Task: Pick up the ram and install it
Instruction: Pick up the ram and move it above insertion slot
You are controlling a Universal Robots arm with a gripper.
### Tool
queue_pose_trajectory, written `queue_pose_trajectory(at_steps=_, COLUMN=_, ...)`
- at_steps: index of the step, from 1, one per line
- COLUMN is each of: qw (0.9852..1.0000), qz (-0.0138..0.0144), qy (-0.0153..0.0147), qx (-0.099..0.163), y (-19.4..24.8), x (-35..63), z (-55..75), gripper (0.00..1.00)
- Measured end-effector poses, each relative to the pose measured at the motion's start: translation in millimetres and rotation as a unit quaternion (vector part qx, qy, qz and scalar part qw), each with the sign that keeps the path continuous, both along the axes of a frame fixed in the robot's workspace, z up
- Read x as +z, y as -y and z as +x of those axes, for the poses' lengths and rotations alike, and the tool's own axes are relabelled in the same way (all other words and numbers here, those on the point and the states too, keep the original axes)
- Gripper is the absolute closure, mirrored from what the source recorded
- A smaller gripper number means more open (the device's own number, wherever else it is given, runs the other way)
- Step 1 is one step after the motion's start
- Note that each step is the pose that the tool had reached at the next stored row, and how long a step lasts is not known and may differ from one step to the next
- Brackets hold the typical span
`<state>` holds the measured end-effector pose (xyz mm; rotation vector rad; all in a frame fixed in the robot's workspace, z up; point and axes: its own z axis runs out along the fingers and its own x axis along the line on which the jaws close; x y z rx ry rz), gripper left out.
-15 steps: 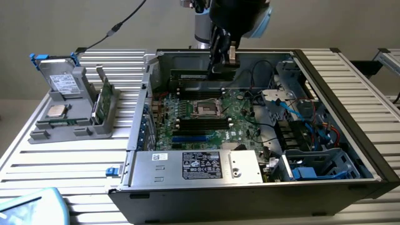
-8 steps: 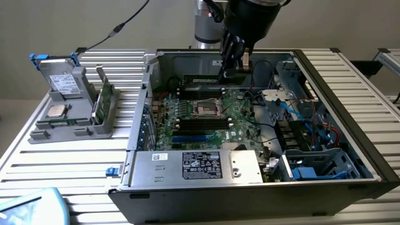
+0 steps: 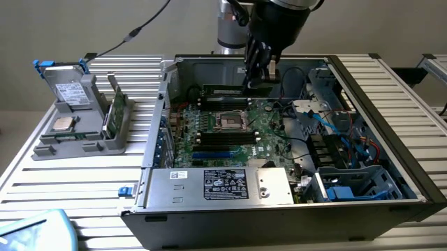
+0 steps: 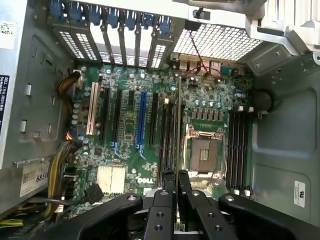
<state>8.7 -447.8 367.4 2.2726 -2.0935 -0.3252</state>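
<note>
Over the memory slots: keeping the ram square

On the slatted counter [image 3: 70,178] lies an open computer case [image 3: 279,225], with the motherboard [image 3: 272,123] facing up. Near the board's middle sits the bare processor socket [image 3: 231,120], with banks of long black memory slots [image 3: 225,102] on two sides of it. The ram [image 3: 227,91] is at the bank nearer the exterior camera, lying along the slots and high over them. Its lower edge touches no slot yet. From the wrist view it appears edge-on, a thin line just beside the socket and parallel with the slots. The gripper [image 3: 260,82] has its jaws clenched on the ram, toward the end at the exterior view's right rather than at the middle.

The step in hand looks like seating the stick. With the grip off-centre, a downward push would likely load the held end first and leave the free end riding high. It therefore pays to keep the stick level and upright along its whole length and lined up with a single slot, not straddling two. The push should be straight and slow, since a tilted board could bind in the slot. The slot's end clips and the board's notch are too small to judge.
</note>
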Motion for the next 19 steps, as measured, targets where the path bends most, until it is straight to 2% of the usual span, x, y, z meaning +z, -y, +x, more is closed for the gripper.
queue_pose_trajectory(at_steps=5, qw=0.9997, qz=-0.0251, qy=0.0008, qx=-0.002, y=-1.5, x=-1.3, z=1.4, gripper=0.86)
queue_pose_trajectory(at_steps=7, qw=0.9995, qz=-0.0315, qy=0.0018, qx=-0.002, y=-3.0, x=-2.1, z=1.7, gripper=0.86)
queue_pose_trajectory(at_steps=10, qw=0.9993, qz=-0.0383, qy=0.0035, qx=-0.003, y=-6.9, x=-3.5, z=1.8, gripper=0.86)
queue_pose_trajectory(at_steps=16, qw=0.9989, qz=-0.0451, qy=0.0077, qx=-0.003, y=-19.3, x=-7.5, z=1.8, gripper=0.86)
queue_pose_trajectory(at_steps=17, qw=0.9988, qz=-0.0475, qy=0.0078, qx=-0.003, y=-20.8, x=-8.2, z=1.8, gripper=0.86)
queue_pose_trajectory(at_steps=19, qw=0.9985, qz=-0.0547, qy=0.0082, qx=-0.003, y=-23.8, x=-9.5, z=1.8, gripper=0.86)
